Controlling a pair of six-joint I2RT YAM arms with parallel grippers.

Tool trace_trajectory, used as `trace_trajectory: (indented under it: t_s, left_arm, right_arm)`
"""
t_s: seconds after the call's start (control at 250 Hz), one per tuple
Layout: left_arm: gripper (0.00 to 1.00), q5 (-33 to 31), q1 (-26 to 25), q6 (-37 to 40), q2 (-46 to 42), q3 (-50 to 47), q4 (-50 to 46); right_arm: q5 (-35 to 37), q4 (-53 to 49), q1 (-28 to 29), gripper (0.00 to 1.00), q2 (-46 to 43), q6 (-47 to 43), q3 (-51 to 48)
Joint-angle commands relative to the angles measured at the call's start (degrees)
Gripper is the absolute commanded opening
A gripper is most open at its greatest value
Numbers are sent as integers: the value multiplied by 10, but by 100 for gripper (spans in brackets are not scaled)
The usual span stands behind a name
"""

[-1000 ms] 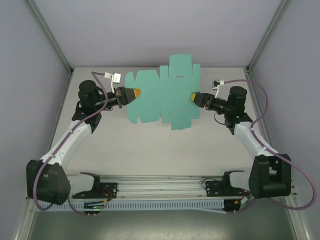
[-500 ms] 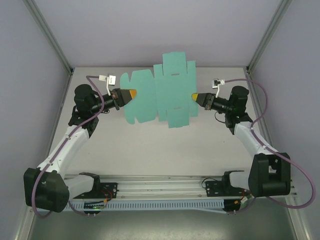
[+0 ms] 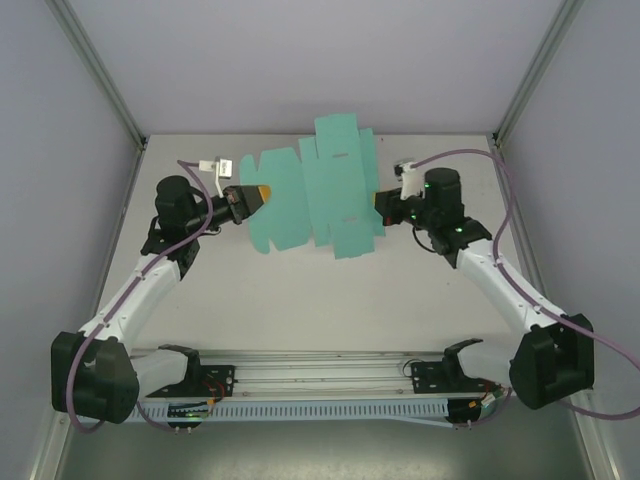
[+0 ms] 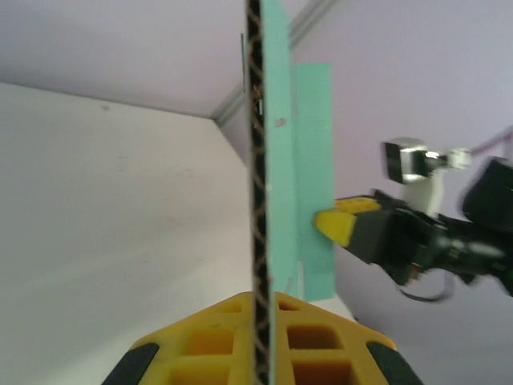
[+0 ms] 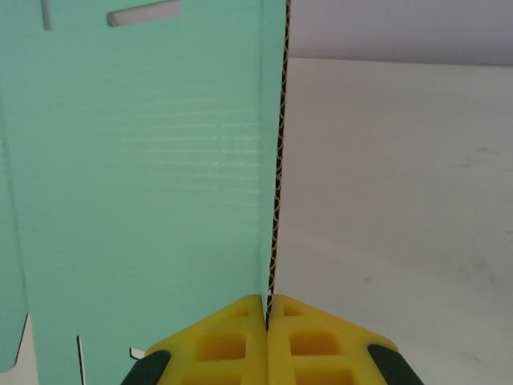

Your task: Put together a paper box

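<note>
Right gripper point(image 5: 266, 309) pinches one side edge of paper box point(image 3: 320, 190), flat teal die-cut sheet; left gripper point(image 4: 260, 301) pinches opposite edge, sheet spanning between both.

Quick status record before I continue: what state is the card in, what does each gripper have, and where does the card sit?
paper box: teal-green die-cut sheet, flaps spread, not yet box-shaped
left gripper: shut on the sheet's left edge
right gripper: shut on the sheet's right edge
position: spans between both grippers, over the far half of the table
contact with table: none
</note>
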Motion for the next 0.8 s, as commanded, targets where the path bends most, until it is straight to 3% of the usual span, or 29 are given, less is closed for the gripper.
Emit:
trace_trajectory:
  t_s: [0.0, 0.072, 0.148, 0.228, 0.344, 0.532, 0.672, 0.795]
  left_arm:
    - [28, -47, -10, 24, -8, -50, -41]
    - [50, -77, -11, 18, -17, -87, -57]
    - [66, -103, -11, 17, -28, -116, -84]
    - [98, -140, -11, 22, -44, -130, -132]
    - [99, -206, -10, 30, -72, -129, -207]
    - [99, -295, -10, 39, -81, -82, -313]
    - [99, -315, -9, 40, -66, -54, -311]
    - [99, -300, -6, 39, -31, -20, -275]
  right_arm:
    - [188, -71, 56, 0, 16, -115, 25]
    - [231, -75, 70, 0, 39, -151, 33]
    - [253, -75, 88, 0, 69, -191, 38]
    - [241, -70, 101, 0, 99, -229, 37]
    - [243, -74, 111, 0, 144, -277, 50]
    - [322, -67, 126, 0, 213, -384, 87]
    - [404, -23, 150, 0, 257, -520, 95]
    - [404, 65, 163, 0, 276, -612, 85]
